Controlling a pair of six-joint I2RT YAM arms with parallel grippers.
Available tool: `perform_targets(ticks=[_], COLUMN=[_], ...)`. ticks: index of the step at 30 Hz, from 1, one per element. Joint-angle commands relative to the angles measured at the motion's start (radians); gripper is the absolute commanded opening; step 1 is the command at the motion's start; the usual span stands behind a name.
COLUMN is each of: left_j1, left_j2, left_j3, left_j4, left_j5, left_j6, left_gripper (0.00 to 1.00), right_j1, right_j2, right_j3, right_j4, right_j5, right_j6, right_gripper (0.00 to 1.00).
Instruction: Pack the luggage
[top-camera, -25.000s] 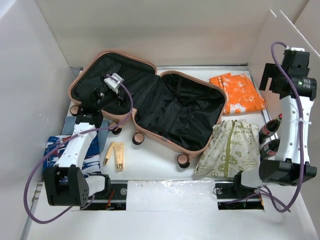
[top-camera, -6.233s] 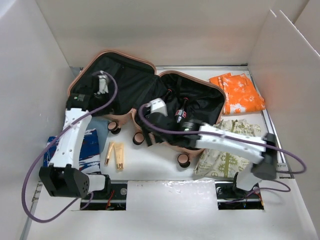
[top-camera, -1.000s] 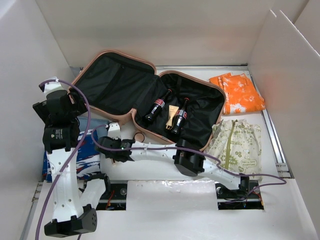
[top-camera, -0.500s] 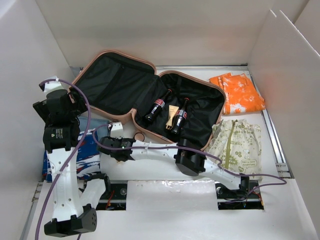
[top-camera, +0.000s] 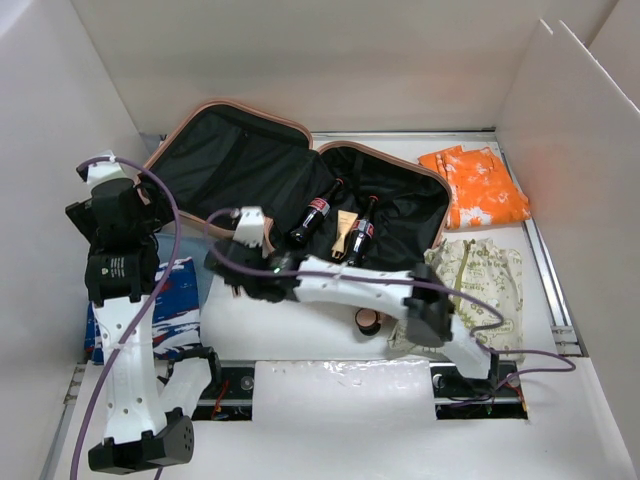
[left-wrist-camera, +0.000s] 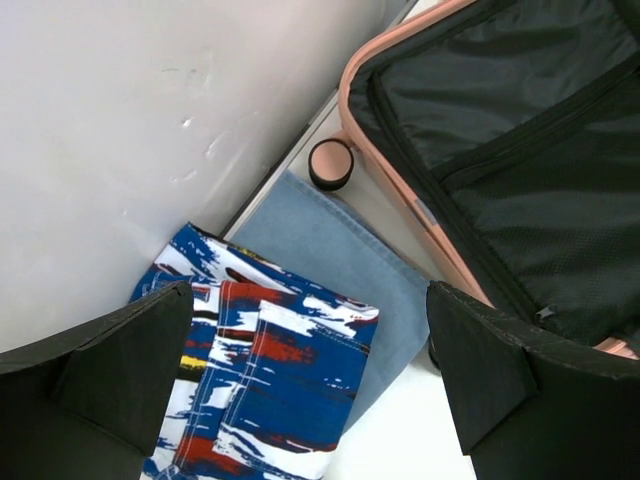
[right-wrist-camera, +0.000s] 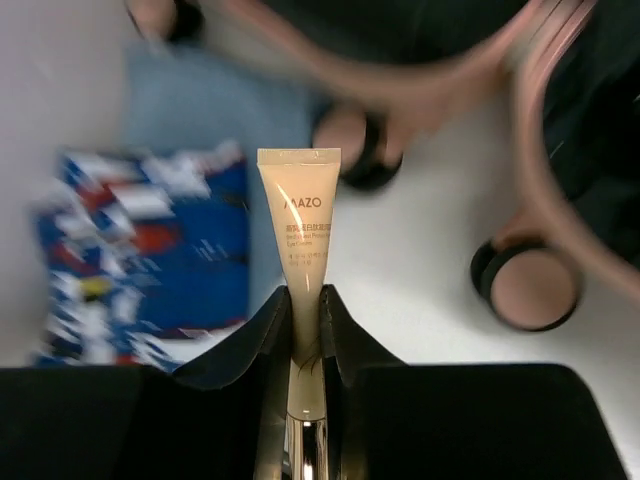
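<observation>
Right gripper (right-wrist-camera: 303, 300) is out in front of the luggage (top-camera: 230, 165), and its fingers are pinching a beige tube (right-wrist-camera: 300, 220) by the lower end. The tube stands straight up from the grip in the wrist view, with "MAZO" printed on it. Below it lie white table, a patterned blue cloth (right-wrist-camera: 140, 240) to the left and two pink-hubbed wheels (right-wrist-camera: 527, 283); that background is blurred.

The luggage lies wide open at the back of the table, left of centre, both black-lined halves facing up. The right half holds two dark bottles (top-camera: 312, 215) with red labels. A second beige tube (top-camera: 345, 225) lies between them. The left half shows bare lining.

Over on the left, the left arm stands tall and the left gripper (left-wrist-camera: 305, 330) has its fingers spread wide. It hangs above the patterned cloth, which lies on a plain light-blue cloth (left-wrist-camera: 330, 250) just beside the luggage's near-left corner wheel (left-wrist-camera: 330, 165).

On the right side, an orange printed cloth (top-camera: 475, 185) lies beside the luggage, and a cream drawstring bag (top-camera: 480, 290) with a green pattern lies nearer the arm bases.
</observation>
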Motion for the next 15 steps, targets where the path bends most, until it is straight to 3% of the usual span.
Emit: perform_targets(ticks=[1,9,15], left_j1=[-0.004,-0.004,-0.004], left_j2=[-0.004,-0.004,0.014], left_j3=[0.065,0.074,0.074], left_j4=[0.035,0.044,0.035], left_j5=[0.014,0.023,0.023], left_j6=[-0.021,0.012,0.043], left_gripper=[1.00,1.00,1.00], right_j1=[-0.066,-0.274,-0.352], right_j2=[-0.171,-0.273,-0.273], right_j3=[-0.039,-0.244,-0.318], right_j4=[0.094,0.042,0.019], right_j5=[0.145,0.154,0.101], right_j6=[-0.010,0.111,0.220], right_gripper=[0.00,0.00,0.00])
